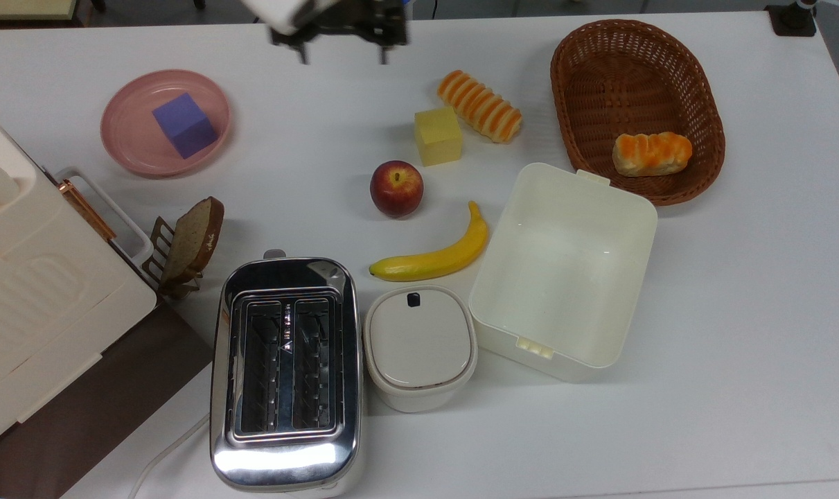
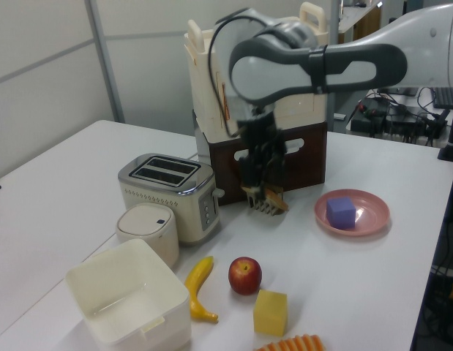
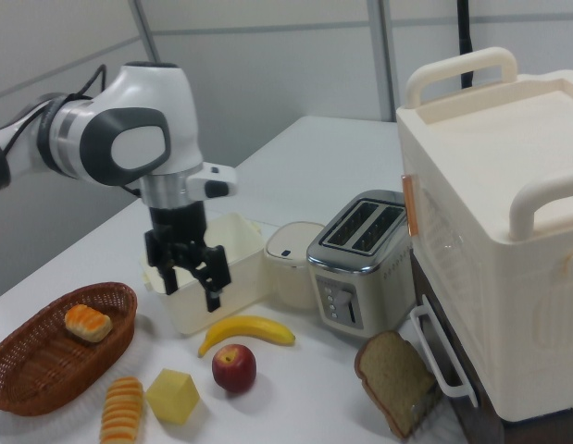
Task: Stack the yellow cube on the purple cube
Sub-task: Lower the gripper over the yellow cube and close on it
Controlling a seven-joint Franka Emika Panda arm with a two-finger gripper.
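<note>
The yellow cube [image 1: 438, 136] [image 2: 271, 312] [image 3: 173, 396] rests on the white table between a striped bread roll and an apple. The purple cube [image 1: 183, 125] [image 2: 341, 212] sits inside a pink plate [image 1: 118, 149] [image 2: 372, 219] toward the top view's left. My gripper [image 1: 341, 54] [image 2: 261, 186] [image 3: 192, 287] hangs open and empty above the table near the top view's upper edge. It is up and to the left of the yellow cube there, well apart from both cubes.
An apple [image 1: 396, 188], a banana [image 1: 433, 256] and a striped roll [image 1: 479, 105] surround the yellow cube. A white open box [image 1: 564, 270], a wicker basket [image 1: 710, 104] with a bun, a toaster [image 1: 285, 374], a lidded pot [image 1: 419, 346] and racked bread [image 1: 194, 239] stand around.
</note>
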